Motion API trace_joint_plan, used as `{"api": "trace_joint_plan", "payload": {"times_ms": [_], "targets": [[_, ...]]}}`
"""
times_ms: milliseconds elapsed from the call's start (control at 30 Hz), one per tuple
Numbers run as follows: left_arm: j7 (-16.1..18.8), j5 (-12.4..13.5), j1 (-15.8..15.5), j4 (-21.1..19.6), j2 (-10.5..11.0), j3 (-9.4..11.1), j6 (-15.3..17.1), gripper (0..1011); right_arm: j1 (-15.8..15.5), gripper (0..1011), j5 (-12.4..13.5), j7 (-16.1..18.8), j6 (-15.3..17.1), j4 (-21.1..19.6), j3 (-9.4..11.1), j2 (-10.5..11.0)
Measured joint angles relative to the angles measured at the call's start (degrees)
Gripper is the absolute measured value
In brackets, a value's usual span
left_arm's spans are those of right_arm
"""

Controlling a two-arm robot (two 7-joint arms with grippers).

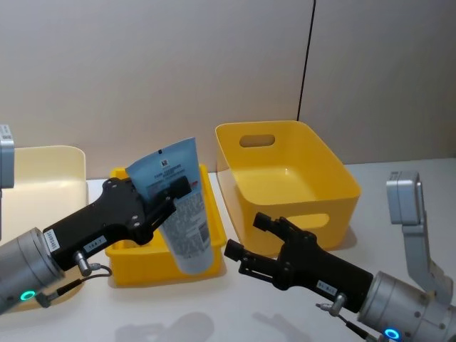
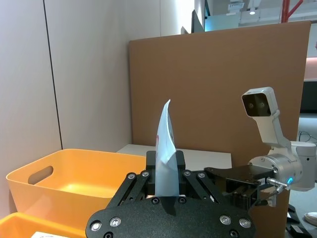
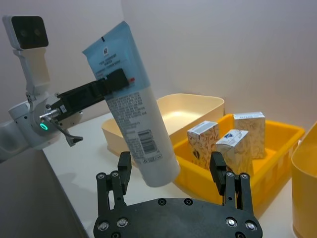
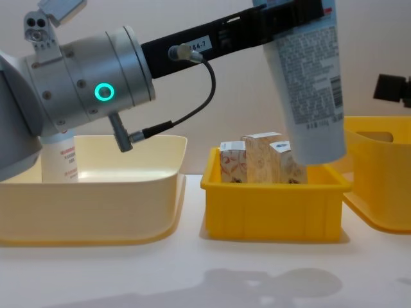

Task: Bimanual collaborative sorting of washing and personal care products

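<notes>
Fingers of your left gripper point(image 1: 169, 192) pinch the pale-blue tube point(image 1: 187, 226) near its flat upper end, centre-left in the head view; it hangs tilted over the small yellow bin point(image 1: 142, 272) holding three floral cartons point(image 3: 203, 142). Your right gripper point(image 1: 246, 236), fingers spread wide and empty, sits lower centre, just right of the tube's bottom. Left in the chest view, a white bottle point(image 4: 59, 159) stands in the cream bin point(image 4: 96, 212).

Left end effector point(image 4: 292, 14) gripping pale-blue tube point(image 4: 311, 90), floral cartons point(image 4: 257, 159) in yellow bin point(image 4: 273, 215) below
</notes>
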Motion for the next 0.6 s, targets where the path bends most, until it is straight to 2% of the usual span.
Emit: {"api": "trace_joint_plan", "payload": {"times_ms": [233, 600], "targets": [[0.0, 0.0, 0.0, 0.0, 0.0, 0.0, 0.0, 203, 1.7, 1001, -1.0, -0.2, -0.5, 0.2, -1.5, 0.1], [0.0, 0.0, 0.0, 0.0, 0.0, 0.0, 0.0, 204, 5.8, 1001, -3.5, 1.5, -0.9, 1.6, -5.4, 1.3]]}}
